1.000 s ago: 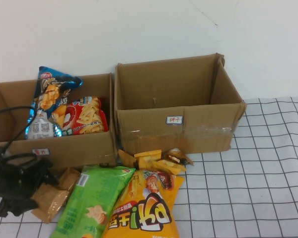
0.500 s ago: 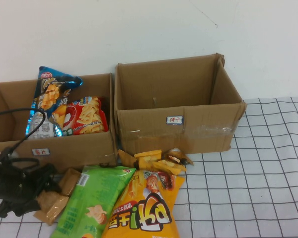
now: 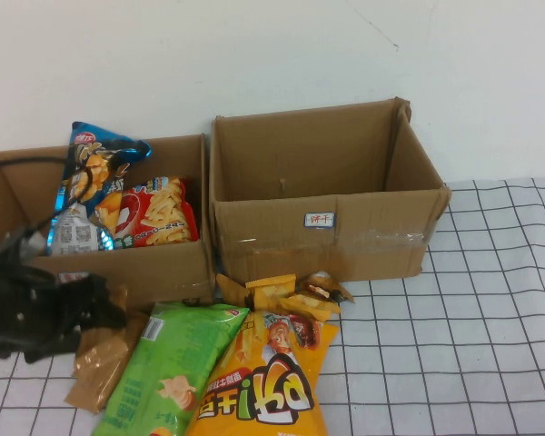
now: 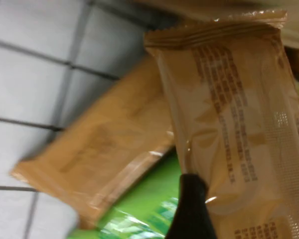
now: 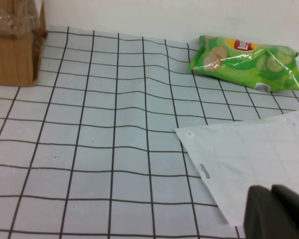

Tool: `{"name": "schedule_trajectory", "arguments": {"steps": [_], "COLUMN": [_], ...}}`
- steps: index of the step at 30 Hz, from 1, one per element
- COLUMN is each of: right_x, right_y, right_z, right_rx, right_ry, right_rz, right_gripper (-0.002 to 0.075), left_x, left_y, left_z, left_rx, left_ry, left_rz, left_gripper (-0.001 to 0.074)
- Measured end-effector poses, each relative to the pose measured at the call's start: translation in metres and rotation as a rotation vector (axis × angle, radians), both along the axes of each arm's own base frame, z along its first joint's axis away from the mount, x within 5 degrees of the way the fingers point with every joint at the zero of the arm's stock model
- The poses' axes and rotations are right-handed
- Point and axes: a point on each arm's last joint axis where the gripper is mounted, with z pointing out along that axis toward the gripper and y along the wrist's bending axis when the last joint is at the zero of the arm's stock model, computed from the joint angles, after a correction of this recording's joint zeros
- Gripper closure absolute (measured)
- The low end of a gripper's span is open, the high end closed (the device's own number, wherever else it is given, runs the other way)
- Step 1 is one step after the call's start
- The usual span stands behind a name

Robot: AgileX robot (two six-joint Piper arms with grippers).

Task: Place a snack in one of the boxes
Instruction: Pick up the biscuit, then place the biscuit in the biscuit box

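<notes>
My left gripper (image 3: 107, 307) is at the table's left front, just before the left cardboard box (image 3: 168, 272). It is shut on a brown snack packet (image 3: 120, 300), held a little above the table. In the left wrist view one black finger (image 4: 190, 199) presses on this packet (image 4: 229, 119); the other finger is hidden behind it. A second brown packet (image 3: 98, 371) lies below on the table, also in the left wrist view (image 4: 104, 154). The right box (image 3: 345, 238) is empty. My right gripper (image 5: 278, 211) is shut and empty, low over the table, out of the high view.
The left box holds a blue bag (image 3: 95, 173) and a red bag (image 3: 159, 213). A green bag (image 3: 168, 372), a yellow bag (image 3: 268, 386) and small yellow packets (image 3: 286, 291) lie before the boxes. Near the right gripper lie a white sheet (image 5: 254, 159) and a green chip bag (image 5: 249, 62).
My left gripper has risen and moved towards the left box, lifting one brown packet off the other. The right arm's motion cannot be judged.
</notes>
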Motion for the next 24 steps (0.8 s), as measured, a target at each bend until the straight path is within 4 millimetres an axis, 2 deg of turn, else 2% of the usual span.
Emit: {"name": "schedule_trajectory", "arguments": {"steps": [8, 15, 19, 21, 24], "right_x": [0.0, 0.0, 0.0, 0.0, 0.0], "right_y": [0.0, 0.0, 0.0, 0.0, 0.0], "right_z": [0.0, 0.0, 0.0, 0.0, 0.0], "right_rx": [0.0, 0.0, 0.0, 0.0, 0.0], "right_ry": [0.0, 0.0, 0.0, 0.0, 0.0], "right_rz": [0.0, 0.0, 0.0, 0.0, 0.0], "right_gripper": [0.0726, 0.0726, 0.0726, 0.0726, 0.0726], "left_x": [-0.031, -0.059, -0.054, -0.05, -0.032], "left_y": [-0.019, -0.061, -0.075, -0.078, -0.084], "left_z": [0.083, 0.15, 0.17, 0.171, 0.167], "left_rx": [-0.01, -0.061, -0.106, -0.036, 0.055], "left_ry": [-0.239, -0.654, -0.883, -0.966, -1.013], "left_rz": [-0.183, -0.367, -0.332, -0.353, -0.388], "left_gripper": [0.0275, 0.0276, 0.0276, 0.0276, 0.0276]}}
